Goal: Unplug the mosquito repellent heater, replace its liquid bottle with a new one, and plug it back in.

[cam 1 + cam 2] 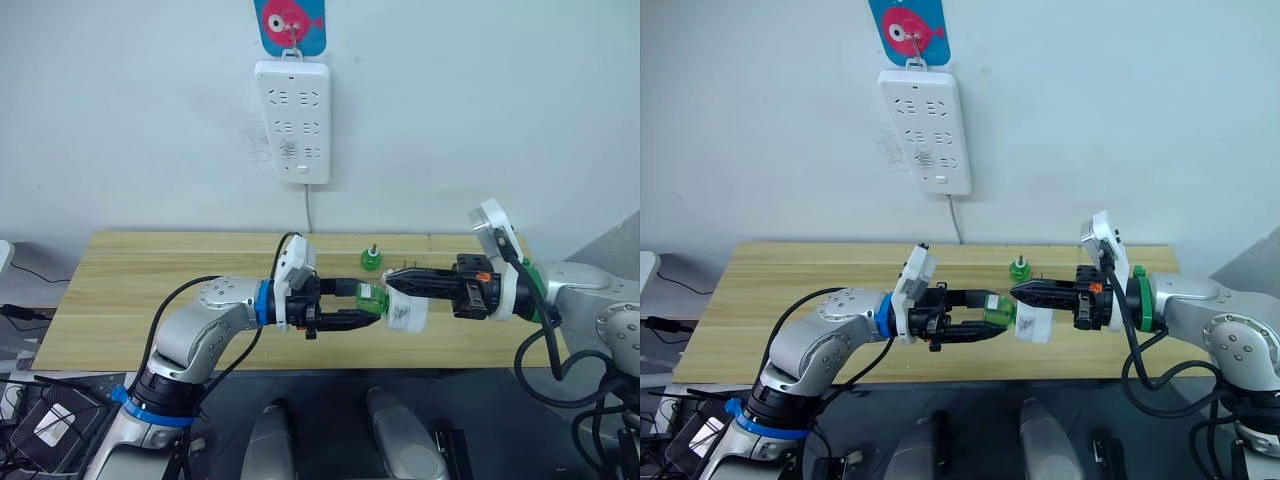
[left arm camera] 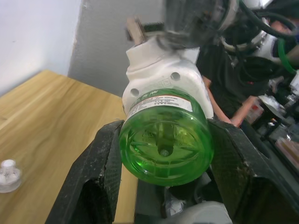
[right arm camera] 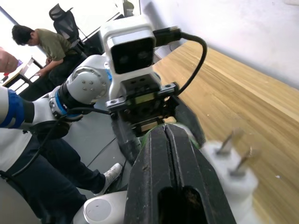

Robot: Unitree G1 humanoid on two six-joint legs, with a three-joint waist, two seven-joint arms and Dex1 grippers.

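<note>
The mosquito repellent heater (image 1: 408, 312) is a white rounded unit held in the air over the table's front edge, prongs pointing up and back. A green liquid bottle (image 2: 163, 140) sticks out of its base, and my left gripper (image 1: 374, 304) is shut on that bottle, one finger (image 2: 100, 172) on each side. My right gripper (image 1: 390, 284) comes in from the right with its fingers pressed together; they lie along the heater (image 3: 233, 179) beside the prongs, with nothing visible between them. A second small green bottle (image 1: 372, 260) stands on the table behind.
The wooden table (image 1: 150, 290) runs along a white wall, where a white power strip (image 1: 292, 120) hangs with all its sockets free. A small white cap (image 2: 9, 175) lies on the tabletop. A person (image 3: 46, 46) sits in the room behind me.
</note>
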